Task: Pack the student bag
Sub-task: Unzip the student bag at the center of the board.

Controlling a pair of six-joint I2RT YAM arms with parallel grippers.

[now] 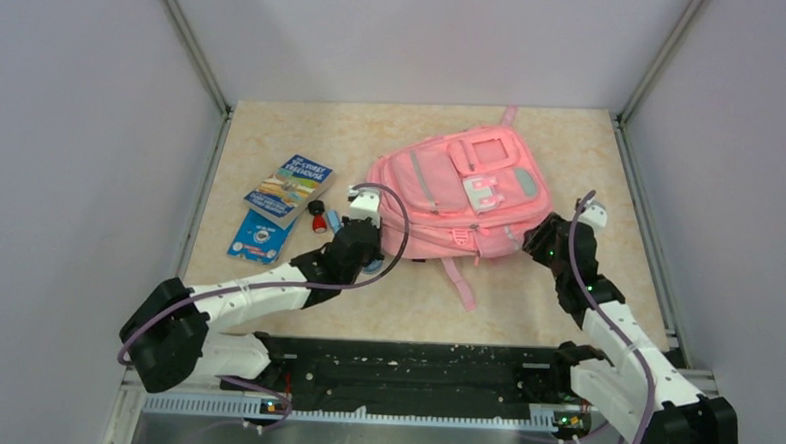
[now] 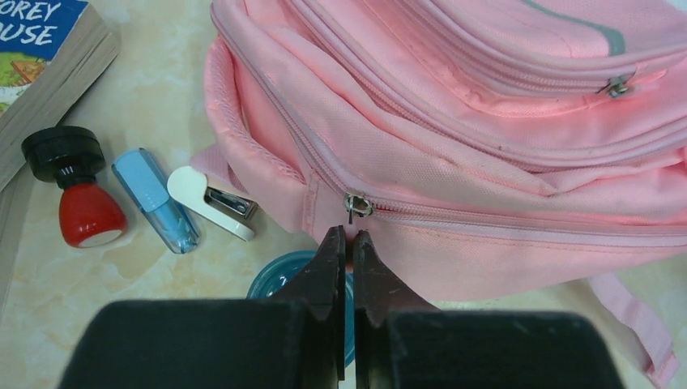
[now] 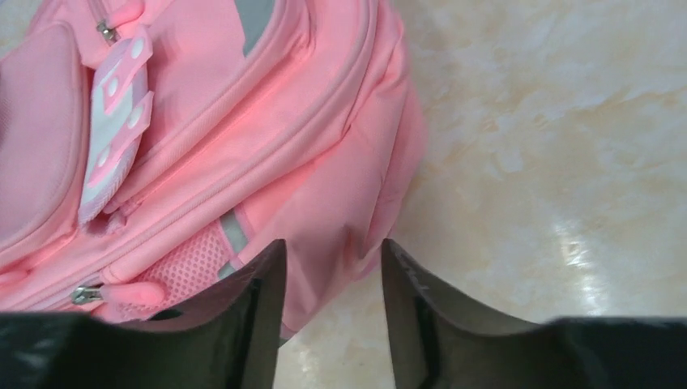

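Note:
The student bag (image 1: 460,190) lies flat on the table, pink with mint-trimmed front pockets facing up. My left gripper (image 1: 376,243) is at its left side. In the left wrist view its jaws (image 2: 348,239) are pressed together just below a metal zip slider (image 2: 356,204), with a sliver of the pink zip pull between the tips. My right gripper (image 1: 536,238) is at the bag's near right corner. Its fingers (image 3: 332,247) stand apart, and a fold of the bag's side fabric (image 3: 340,203) lies loosely between them.
Left of the bag lie a paperback book (image 1: 290,186), a blue booklet (image 1: 261,236), a red bottle with a black cap (image 2: 81,203), a blue tube (image 2: 158,201) and a white stapler (image 2: 212,203). A teal round lid (image 2: 279,275) sits under my left fingers. Walls enclose the table.

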